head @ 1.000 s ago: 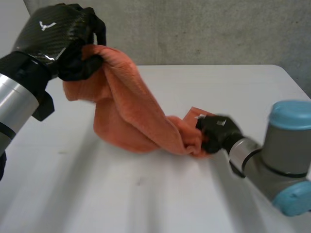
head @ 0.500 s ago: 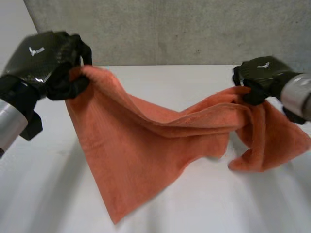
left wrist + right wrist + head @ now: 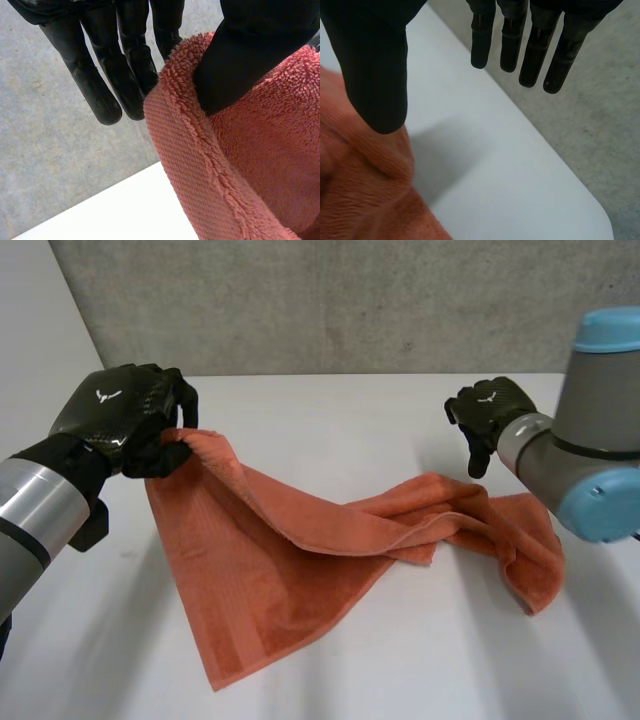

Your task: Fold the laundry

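One orange towel (image 3: 300, 570), corner pinched by left robot hand (image 3: 125, 425); right robot hand (image 3: 490, 410) spread, empty

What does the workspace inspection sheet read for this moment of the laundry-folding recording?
Surface: white table, no stains seen.
Job's things: one orange towel, rumpled, partly lying on the table, one corner lifted.
Clutter: nothing seen.
Hands: left hand pinches the towel's lifted corner; right hand open, fingers straight, above the towel's other end.
Cables: nothing seen.
Surroundings: grey concrete wall behind the table.
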